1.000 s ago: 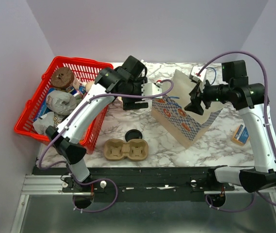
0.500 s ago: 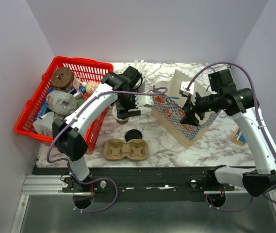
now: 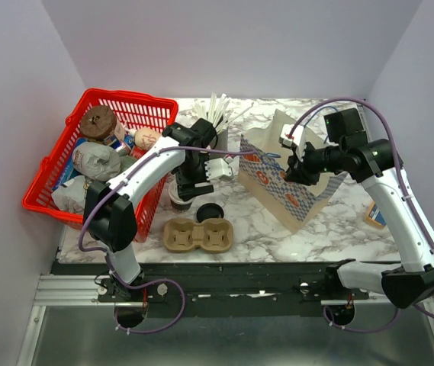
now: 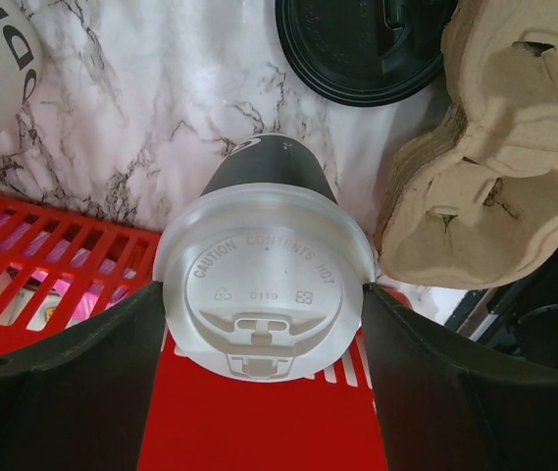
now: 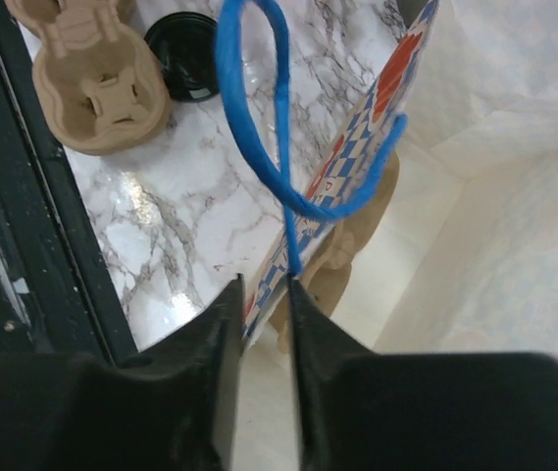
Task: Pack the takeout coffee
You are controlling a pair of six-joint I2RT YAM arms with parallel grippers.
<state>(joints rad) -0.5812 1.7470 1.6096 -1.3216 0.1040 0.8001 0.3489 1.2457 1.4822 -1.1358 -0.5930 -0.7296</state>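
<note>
We see the left gripper (image 4: 265, 299) pointing down over the coffee (image 4: 264, 182), its 2 fingers set on either side of the white lid (image 4: 259, 255). They are still open, so we judge it not to be gripping the cup yet. The coffee stands upright on the marble table (image 3: 255, 229), just beside the red basket (image 3: 129, 97). The loose black lid (image 4: 357, 49) and the cardboard carrier (image 4: 475, 147) lie near it on the other side. Across the table, the right gripper (image 5: 264, 294) is pinched almost closed on the rim of the patterned bag (image 3: 274, 183), where the blue handle (image 5: 288, 235) runs down between its fingers. It seems to be holding the bag's mouth up and open. We judge the step in hand to be the pick-up of the coffee, with the bag ready to receive it. The next move calls for opening the left gripper a little wider, lowering it around the cup and closing on it, then a straight lift that clears the basket wall and the carrier, then a level carry to the bag's mouth and a slow, upright descent inside. If the hold ends up on the lid, not the body, we think a hard pull could pop the lid off.
</note>
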